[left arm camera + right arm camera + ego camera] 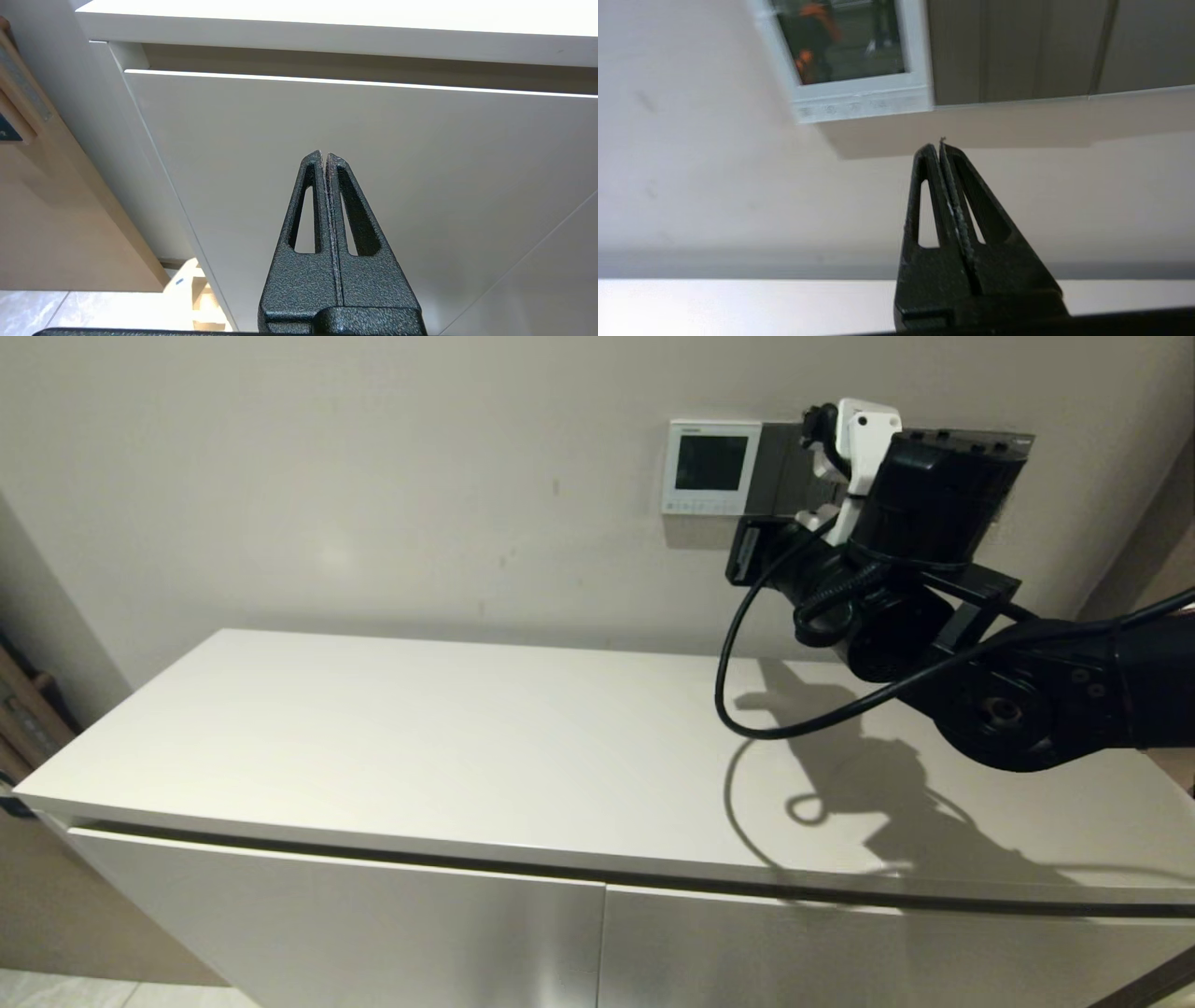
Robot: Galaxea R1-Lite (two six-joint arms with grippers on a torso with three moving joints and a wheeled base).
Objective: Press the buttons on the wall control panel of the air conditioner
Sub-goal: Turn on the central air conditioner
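The white air conditioner control panel (711, 467) hangs on the wall above the cabinet, its screen dark. Its row of tiny pale buttons (695, 506) runs along the bottom edge. My right gripper (742, 553) is raised close to the wall, just below the panel's lower right corner. In the right wrist view the right gripper (940, 145) is shut and empty, and its tip sits in the shadow under the panel (920, 46), apart from the buttons (845, 108). My left gripper (324, 156) is shut and empty, parked low before the cabinet door.
Dark grey switch plates (780, 467) adjoin the panel on the right and also show in the right wrist view (1017, 46). The white cabinet top (467, 737) lies under the right arm. A black cable (738, 700) loops down from the wrist. Wooden furniture (46, 210) stands left of the cabinet.
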